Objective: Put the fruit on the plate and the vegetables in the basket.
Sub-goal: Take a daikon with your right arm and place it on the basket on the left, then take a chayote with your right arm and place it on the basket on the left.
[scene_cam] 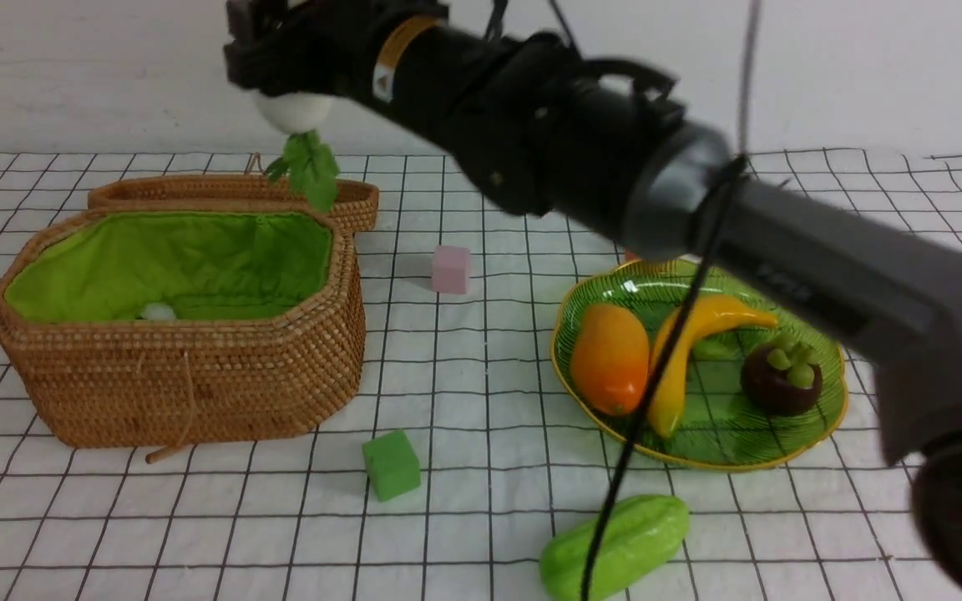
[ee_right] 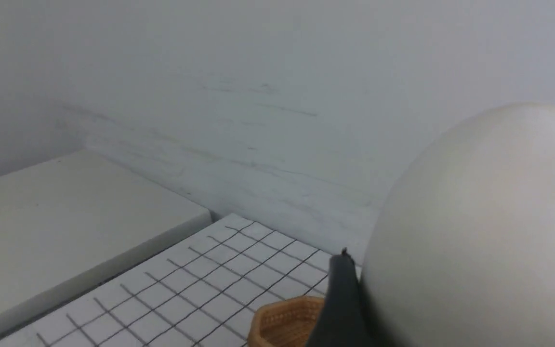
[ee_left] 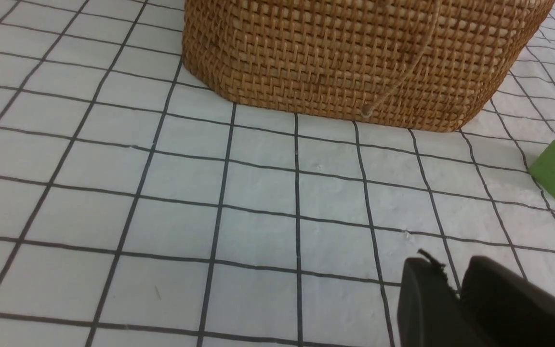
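Note:
My right gripper [scene_cam: 285, 79] is shut on the white radish [scene_cam: 296, 111], held high over the back of the open wicker basket [scene_cam: 197, 384] with its green leaves [scene_cam: 310, 171] hanging down. In the right wrist view the radish [ee_right: 480, 231] fills the frame beside one dark finger [ee_right: 340, 299]. The mango [scene_cam: 609, 357], banana [scene_cam: 681, 351] and mangosteen [scene_cam: 782, 380] lie on the green plate [scene_cam: 782, 459]. The light-green gourd [scene_cam: 615, 547] lies on the cloth in front of the plate. My left gripper [ee_left: 453, 270] hangs partly open and empty, low over the cloth near the basket wall [ee_left: 354, 53].
A pink cube [scene_cam: 451, 269] sits between basket and plate, and a green cube [scene_cam: 392, 464] lies in front of the basket's right end. The basket lid [scene_cam: 230, 190] lies open behind it. Something small and white [scene_cam: 157, 312] rests inside the basket. My right arm [scene_cam: 581, 142] crosses above the plate.

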`<state>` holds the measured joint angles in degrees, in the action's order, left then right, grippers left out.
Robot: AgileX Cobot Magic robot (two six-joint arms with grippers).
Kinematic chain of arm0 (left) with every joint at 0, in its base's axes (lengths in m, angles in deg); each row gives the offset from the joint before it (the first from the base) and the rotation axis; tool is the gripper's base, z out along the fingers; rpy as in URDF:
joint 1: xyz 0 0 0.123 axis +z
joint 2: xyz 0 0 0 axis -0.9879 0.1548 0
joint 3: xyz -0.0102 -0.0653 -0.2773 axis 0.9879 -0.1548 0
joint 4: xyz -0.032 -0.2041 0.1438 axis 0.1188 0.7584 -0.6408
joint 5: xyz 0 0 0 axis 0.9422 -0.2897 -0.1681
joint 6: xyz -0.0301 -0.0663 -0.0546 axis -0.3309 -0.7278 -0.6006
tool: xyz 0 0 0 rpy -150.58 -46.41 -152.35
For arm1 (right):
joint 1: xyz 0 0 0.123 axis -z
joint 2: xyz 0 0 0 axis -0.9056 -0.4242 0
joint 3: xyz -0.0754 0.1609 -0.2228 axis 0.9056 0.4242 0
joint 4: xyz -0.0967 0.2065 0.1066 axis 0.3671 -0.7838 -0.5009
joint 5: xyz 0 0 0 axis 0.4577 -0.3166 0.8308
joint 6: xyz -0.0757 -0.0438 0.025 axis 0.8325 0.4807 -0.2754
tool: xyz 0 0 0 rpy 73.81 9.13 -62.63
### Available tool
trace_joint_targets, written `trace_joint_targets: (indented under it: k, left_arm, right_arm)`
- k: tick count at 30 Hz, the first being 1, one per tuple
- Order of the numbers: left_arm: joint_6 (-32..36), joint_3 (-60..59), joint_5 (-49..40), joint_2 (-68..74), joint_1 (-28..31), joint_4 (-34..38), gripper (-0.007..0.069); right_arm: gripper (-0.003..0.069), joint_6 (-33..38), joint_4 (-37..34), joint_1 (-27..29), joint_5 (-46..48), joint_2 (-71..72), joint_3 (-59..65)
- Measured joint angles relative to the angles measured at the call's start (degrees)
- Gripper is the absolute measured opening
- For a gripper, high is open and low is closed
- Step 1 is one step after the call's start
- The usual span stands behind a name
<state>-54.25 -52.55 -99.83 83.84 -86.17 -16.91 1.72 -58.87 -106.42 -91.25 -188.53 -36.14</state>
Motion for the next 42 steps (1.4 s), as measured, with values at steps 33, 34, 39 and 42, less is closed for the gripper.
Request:
trace_joint_targets:
  k: [33,34,39,42]
  left_arm:
    - [0.0,0.0,0.0,0.0,0.0,0.0,0.0144]
    - [0.0,0.0,0.0,0.0,0.0,0.0,0.0145]
    - [0.0,0.0,0.0,0.0,0.0,0.0,0.0149]
    - [0.0,0.0,0.0,0.0,0.0,0.0,0.0153]
  right_arm:
    - [0.0581,23.84,-11.02,-8.81,46.77,8.87,-6.35]
    - [0.058,32.85,-19.34,-8.76,54.67,10.24,-6.42]
    - [0.0588,45.22,-34.97,-4.74,72.78,11.34,-5.92]
    - [0.0589,47.61,-36.83,0.29,75.66,13.15,-1.04]
